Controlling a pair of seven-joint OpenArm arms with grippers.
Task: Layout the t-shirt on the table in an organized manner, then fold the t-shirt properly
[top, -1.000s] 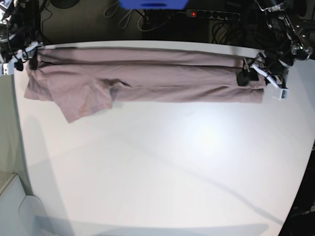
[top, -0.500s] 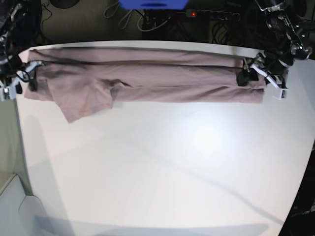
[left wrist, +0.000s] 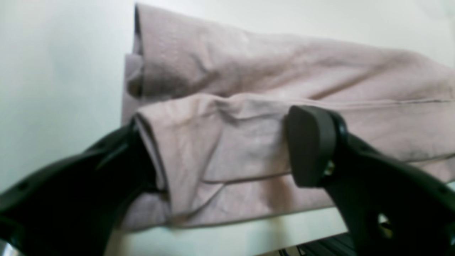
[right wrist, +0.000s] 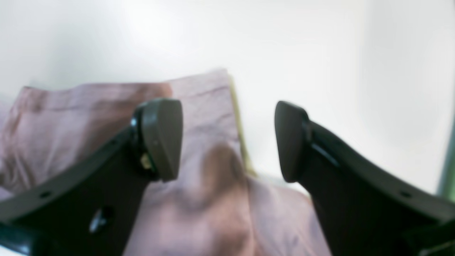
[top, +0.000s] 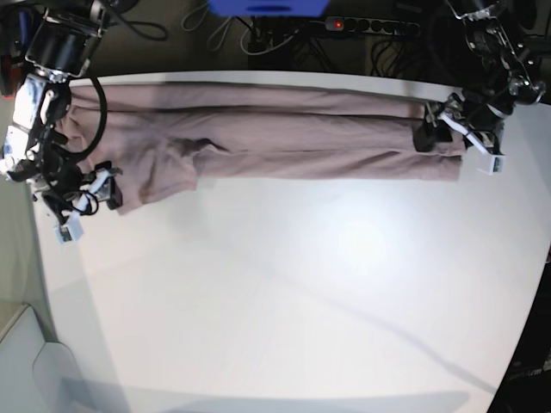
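Note:
The t-shirt (top: 275,138) lies as a long mauve band across the far part of the white table (top: 301,301), with one sleeve flap sticking out toward the front at the left. My left gripper (top: 452,142) rests at the band's right end. In the left wrist view the left gripper (left wrist: 224,142) is open, its fingers standing either side of a folded edge of the t-shirt (left wrist: 249,81). My right gripper (top: 90,206) hangs at the sleeve flap's corner. The blurred right wrist view shows the right gripper (right wrist: 227,142) open above the t-shirt (right wrist: 71,117), gripping nothing.
Beyond the table's far edge lie a power strip (top: 370,26) with a red light, cables and a blue object (top: 267,7). The table's curved left edge (top: 39,258) runs close to my right arm. A pale grey surface (top: 17,344) sits below it.
My right arm has swung from the shirt's far left end forward along the table's left edge to the sleeve flap, and its jaws have opened wider. The left arm has stayed put.

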